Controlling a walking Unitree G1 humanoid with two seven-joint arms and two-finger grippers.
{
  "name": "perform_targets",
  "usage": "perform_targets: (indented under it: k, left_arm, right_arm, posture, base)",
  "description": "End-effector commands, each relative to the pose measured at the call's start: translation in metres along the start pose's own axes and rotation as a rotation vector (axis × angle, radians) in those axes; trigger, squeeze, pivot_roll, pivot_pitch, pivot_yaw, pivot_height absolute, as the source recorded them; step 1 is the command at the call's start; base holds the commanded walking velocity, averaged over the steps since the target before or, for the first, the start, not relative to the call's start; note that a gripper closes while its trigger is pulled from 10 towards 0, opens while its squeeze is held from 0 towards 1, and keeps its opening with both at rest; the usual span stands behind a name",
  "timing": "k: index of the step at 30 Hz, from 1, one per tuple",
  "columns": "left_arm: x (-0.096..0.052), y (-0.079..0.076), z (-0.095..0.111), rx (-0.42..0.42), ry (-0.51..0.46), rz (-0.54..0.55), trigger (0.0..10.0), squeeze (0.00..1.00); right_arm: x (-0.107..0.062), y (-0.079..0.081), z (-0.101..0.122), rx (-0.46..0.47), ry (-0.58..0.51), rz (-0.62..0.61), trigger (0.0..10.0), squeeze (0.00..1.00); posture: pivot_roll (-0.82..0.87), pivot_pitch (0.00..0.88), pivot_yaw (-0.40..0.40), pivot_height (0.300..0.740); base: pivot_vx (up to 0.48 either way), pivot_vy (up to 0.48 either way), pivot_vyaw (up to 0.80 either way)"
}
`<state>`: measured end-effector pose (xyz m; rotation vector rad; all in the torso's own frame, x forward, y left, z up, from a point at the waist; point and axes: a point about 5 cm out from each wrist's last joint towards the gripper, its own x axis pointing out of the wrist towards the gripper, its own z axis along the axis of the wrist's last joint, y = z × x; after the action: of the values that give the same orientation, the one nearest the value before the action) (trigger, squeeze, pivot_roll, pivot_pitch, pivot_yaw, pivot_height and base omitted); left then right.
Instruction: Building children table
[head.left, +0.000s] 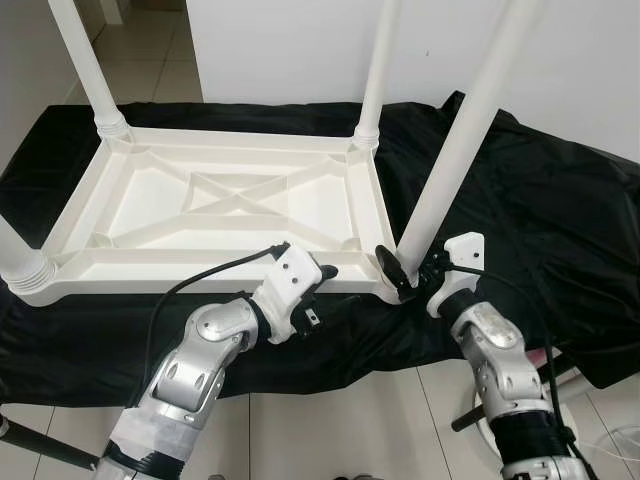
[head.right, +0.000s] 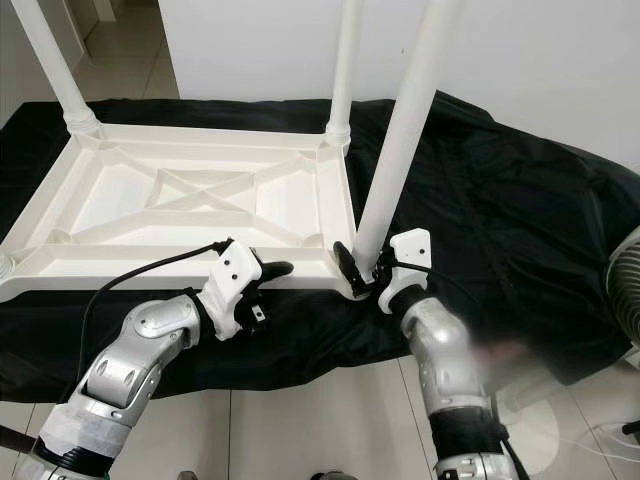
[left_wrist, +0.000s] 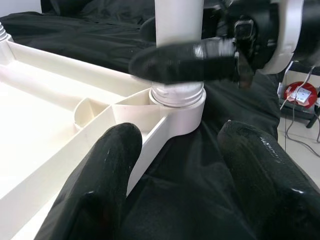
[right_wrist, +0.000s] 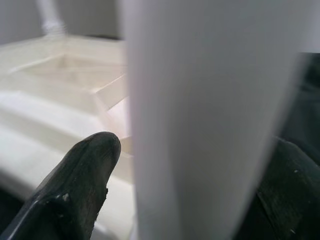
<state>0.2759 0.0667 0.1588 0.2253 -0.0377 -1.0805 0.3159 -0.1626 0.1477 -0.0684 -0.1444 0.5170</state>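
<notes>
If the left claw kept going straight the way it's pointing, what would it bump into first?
Probably the white table frame's near corner, where the leg between the right claw's open fingers is socketed. The left claw is open and points along the near rail toward that corner, though depth is hard to judge.

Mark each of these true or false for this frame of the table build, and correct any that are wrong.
1. The white tabletop lies upside down on a black cloth. True.
2. The right end effector is open around the near right leg close to its socket. True.
3. That leg lies flat on the cloth. False: it stands in the corner socket, leaning slightly.
4. The left end effector is clamped on a leg. False: it is open at the tabletop's near edge, holding nothing.
5. Only one leg is fitted. False: legs stand at all four corners.
</notes>
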Motion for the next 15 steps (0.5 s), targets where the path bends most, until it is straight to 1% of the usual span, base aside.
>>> perform_targets:
  k: [1,2,3,4,5,9,10,15]
  left_arm:
    - [0.002,-0.001,0.001,0.011,0.004,0.038,10.0,0.0]
    - [0.002,-0.001,0.001,0.01,0.003,0.037,10.0,0.0]
    - [0.003,-0.001,0.001,0.01,0.003,0.038,10.0,0.0]
    - [0.002,-0.001,0.001,0.01,0.003,0.039,10.0,0.0]
    - [0.002,-0.001,0.001,0.011,0.003,0.041,10.0,0.0]
    - [0.002,0.0,0.001,0.011,0.003,0.044,10.0,0.0]
    - [0.002,0.0,0.001,0.012,0.003,0.047,10.0,0.0]
    - [0.001,0.001,0.002,0.016,0.004,0.055,10.0,0.0]
  right_arm:
    - [0.002,0.0,-0.001,-0.009,0.01,0.05,10.0,0.0]
    - [0.004,0.0,-0.001,-0.016,0.018,0.077,10.0,0.0]
    - [0.006,0.0,-0.001,-0.023,0.027,0.104,8.0,0.0]
    - [0.007,-0.001,-0.001,-0.038,0.041,0.124,8.0,0.0]
    - [0.008,-0.002,-0.003,-0.048,0.054,0.147,4.4,0.0]
    - [0.01,-0.003,-0.004,-0.057,0.065,0.168,4.4,0.0]
    - [0.01,-0.005,-0.007,-0.057,0.08,0.184,0.0,0.0]
    - [0.008,-0.009,-0.013,-0.056,0.105,0.211,0.0,0.0]
  posture:
    - [-0.06,0.057,-0.047,0.74]
    - [-0.06,0.056,-0.046,0.74]
    - [-0.06,0.056,-0.047,0.74]
    - [-0.06,0.056,-0.047,0.74]
    - [-0.05,0.054,-0.048,0.74]
    - [-0.05,0.054,-0.048,0.74]
    - [-0.05,0.054,-0.048,0.74]
    - [-0.04,0.06,-0.046,0.74]
  base:
    - [0.0,0.0,0.0]
    - [0.0,0.0,0.0]
    - [0.0,0.0,0.0]
    - [0.0,0.0,0.0]
    - [0.0,0.0,0.0]
    - [0.0,0.0,0.0]
    - [0.0,0.0,0.0]
    - [0.0,0.0,0.0]
